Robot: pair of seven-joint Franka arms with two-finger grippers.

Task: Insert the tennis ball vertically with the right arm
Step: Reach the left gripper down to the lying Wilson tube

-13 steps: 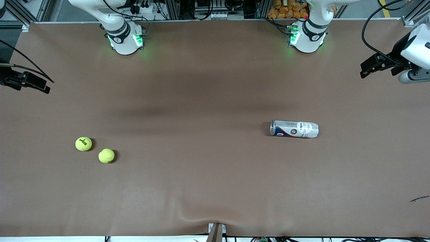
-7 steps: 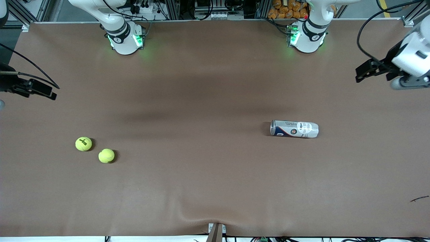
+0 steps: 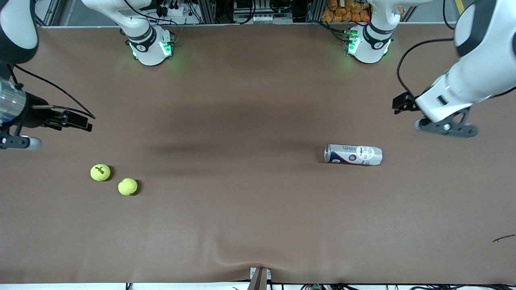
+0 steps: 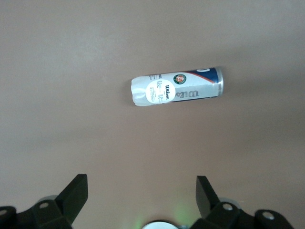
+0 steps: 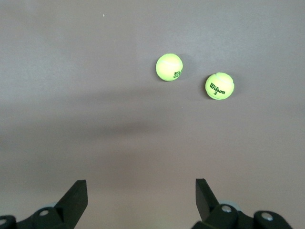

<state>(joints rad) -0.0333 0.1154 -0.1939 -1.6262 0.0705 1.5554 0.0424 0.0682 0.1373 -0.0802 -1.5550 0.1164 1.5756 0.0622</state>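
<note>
Two yellow-green tennis balls (image 3: pixel 100 172) (image 3: pixel 127 187) lie close together on the brown table toward the right arm's end. They also show in the right wrist view (image 5: pixel 169 67) (image 5: pixel 219 86). A silver and blue tennis ball can (image 3: pixel 353 154) lies on its side toward the left arm's end, and shows in the left wrist view (image 4: pixel 176 88). My right gripper (image 3: pixel 18 142) (image 5: pixel 140 188) hangs open and empty above the table beside the balls. My left gripper (image 3: pixel 446 129) (image 4: pixel 140 186) hangs open and empty above the table beside the can.
The brown mat (image 3: pixel 242 201) has a wrinkle at its near edge. A small dark scrap (image 3: pixel 503 238) lies near the front corner at the left arm's end. The arm bases (image 3: pixel 151 46) (image 3: pixel 369 44) stand at the back edge.
Both arms have swung in from the table's ends. The right gripper has come toward the balls and the left gripper toward the can. The balls and can have not moved.
</note>
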